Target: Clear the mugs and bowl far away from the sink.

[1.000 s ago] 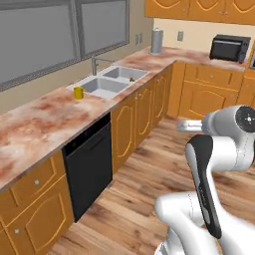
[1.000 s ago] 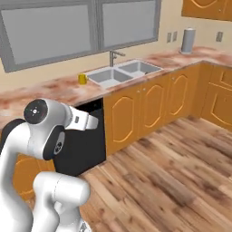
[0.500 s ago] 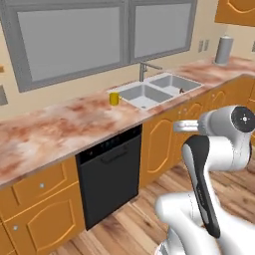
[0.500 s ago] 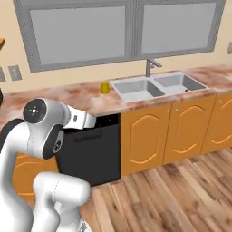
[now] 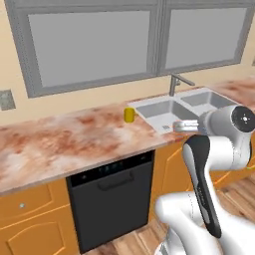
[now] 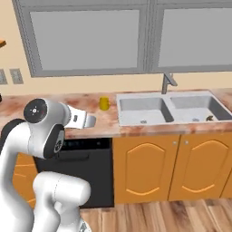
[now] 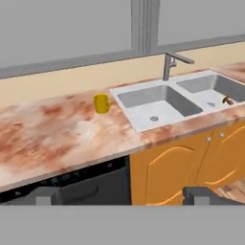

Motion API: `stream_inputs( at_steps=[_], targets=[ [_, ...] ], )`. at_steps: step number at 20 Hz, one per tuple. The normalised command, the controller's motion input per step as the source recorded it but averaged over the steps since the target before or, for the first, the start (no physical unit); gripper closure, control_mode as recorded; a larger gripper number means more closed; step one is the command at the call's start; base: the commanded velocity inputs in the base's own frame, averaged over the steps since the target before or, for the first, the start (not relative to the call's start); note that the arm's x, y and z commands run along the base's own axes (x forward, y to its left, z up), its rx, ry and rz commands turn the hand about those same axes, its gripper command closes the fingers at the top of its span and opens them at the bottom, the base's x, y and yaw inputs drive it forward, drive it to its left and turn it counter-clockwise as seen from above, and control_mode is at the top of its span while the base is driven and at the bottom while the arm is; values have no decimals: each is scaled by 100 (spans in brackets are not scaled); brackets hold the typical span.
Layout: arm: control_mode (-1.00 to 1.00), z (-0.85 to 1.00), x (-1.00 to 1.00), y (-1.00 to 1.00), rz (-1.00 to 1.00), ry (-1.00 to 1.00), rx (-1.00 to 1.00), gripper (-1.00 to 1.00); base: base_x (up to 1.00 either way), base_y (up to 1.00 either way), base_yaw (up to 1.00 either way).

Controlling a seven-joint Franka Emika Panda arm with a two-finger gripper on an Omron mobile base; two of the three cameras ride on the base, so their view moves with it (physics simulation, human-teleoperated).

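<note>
**Yellow mug waits by the sink, hand not yet in reach**

The gripper [image 7: 122,197] hangs out over the cabinet fronts with its jaws spread wide and nothing between them. Ahead of it and a little to its left, up on the marbled counter [image 7: 52,134], stands the yellow mug [image 7: 101,103], just beside the left edge of the sink [image 7: 158,107]. Well apart from the hand, that one.

The mug stands upright, long axis vertical, mouth up. In the hand view its handle seems to poke toward the sink side, though it is too small to be sure.

Where might this go wrong? The mug sits right next to the basin lip, so I judge that a sideways nudge from a finger could tip or slide it into the sink. A grasp across the handle could twist it in the jaws. The counter edge lies between hand and mug; coming in too low risks clipping it.

Something small and brownish [image 7: 228,100] lies in the far basin; I cannot tell what it is.
</note>
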Motion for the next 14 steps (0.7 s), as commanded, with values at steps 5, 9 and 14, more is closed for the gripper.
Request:
stream_inputs(
  at_steps=[5,9,14],
  targets=[
    [100,0,0,0,0,0,0,-100,100,-62,46],
    [100,0,0,0,0,0,0,-100,56,-57,35],
    [100,0,0,0,0,0,0,-100,4,-14,12]
  ],
)
